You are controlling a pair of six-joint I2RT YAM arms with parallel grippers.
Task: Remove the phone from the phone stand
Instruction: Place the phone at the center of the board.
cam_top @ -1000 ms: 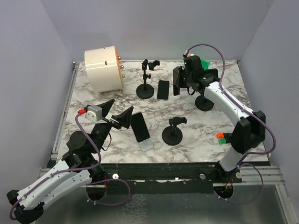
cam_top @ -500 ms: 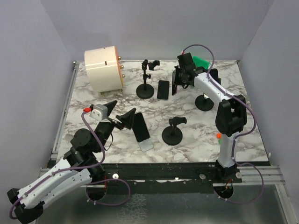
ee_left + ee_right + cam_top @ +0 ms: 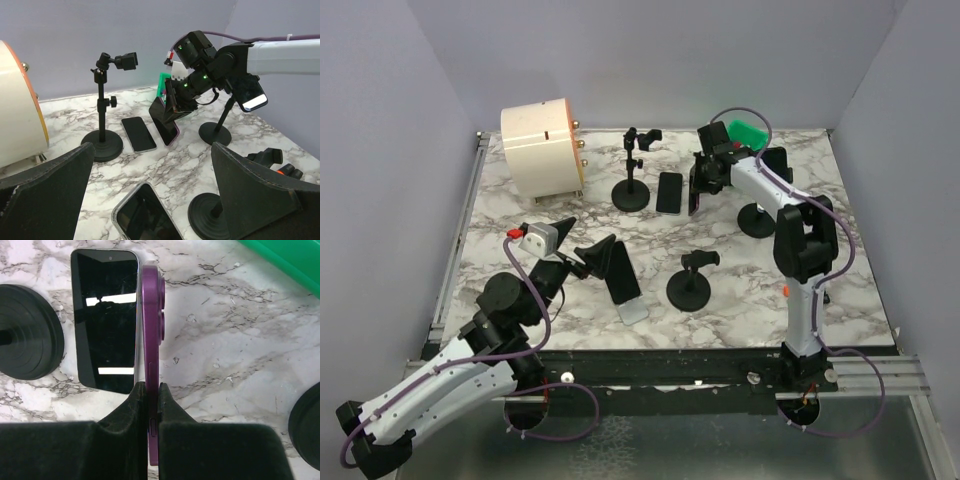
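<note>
Clutter: black phone (image 3: 105, 320) flat beside purple phone (image 3: 150, 325) clamped in right gripper (image 3: 148, 390); left gripper (image 3: 152, 170) wide

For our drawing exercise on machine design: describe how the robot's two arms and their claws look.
The left arm and the right arm have white shells with black joints, and a purple cable runs along each. The left claw and right claw each have two black wedge-shaped fingers. A red tab marks the left wrist; green lights show on the right wrist.
</note>
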